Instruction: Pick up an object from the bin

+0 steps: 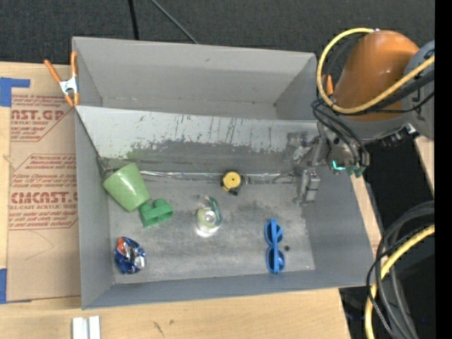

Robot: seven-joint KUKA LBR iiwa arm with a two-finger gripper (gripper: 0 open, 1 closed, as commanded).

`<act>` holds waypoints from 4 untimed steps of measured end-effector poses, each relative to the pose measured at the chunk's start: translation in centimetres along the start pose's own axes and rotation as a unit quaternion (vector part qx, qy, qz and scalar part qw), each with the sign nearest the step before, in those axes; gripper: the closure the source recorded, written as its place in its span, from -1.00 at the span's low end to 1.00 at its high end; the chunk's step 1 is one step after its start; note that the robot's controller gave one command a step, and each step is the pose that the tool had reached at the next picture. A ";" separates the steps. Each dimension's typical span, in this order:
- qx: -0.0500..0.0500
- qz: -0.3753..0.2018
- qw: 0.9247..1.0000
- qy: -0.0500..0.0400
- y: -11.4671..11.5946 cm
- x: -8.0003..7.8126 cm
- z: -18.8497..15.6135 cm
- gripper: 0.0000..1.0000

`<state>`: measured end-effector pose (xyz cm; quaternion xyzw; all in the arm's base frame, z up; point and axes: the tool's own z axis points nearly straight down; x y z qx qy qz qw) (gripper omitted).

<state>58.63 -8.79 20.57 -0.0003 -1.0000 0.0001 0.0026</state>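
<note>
My gripper (308, 186) hangs at the bin's right side, near the right wall, with its fingertips pointing down over bare floor. Nothing shows between them. A blue plastic clip-like piece (274, 245) lies below it toward the front right. A small yellow round thing (231, 181) sits to the gripper's left, near the back of the floor. A clear, greenish-white lump (207, 217) lies in the middle.
A light green cup (126, 186) lies on its side at the left, with a darker green block (156, 212) beside it. A crumpled blue, red and white wrapper (129, 254) sits in the front left corner. The arm's orange dome and cables hang over the right rim.
</note>
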 end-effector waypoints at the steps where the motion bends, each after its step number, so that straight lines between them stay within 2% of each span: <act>1: -0.001 -0.065 0.998 0.001 -2.7 5.1 13.7 -1.00; 2: -0.001 -0.174 0.985 -0.002 1.0 6.2 13.7 -1.00; 3: 0.000 -0.174 0.985 -0.003 0.9 6.1 13.7 1.00; 4: 0.002 -0.207 0.978 -0.008 3.4 7.3 -4.7 1.00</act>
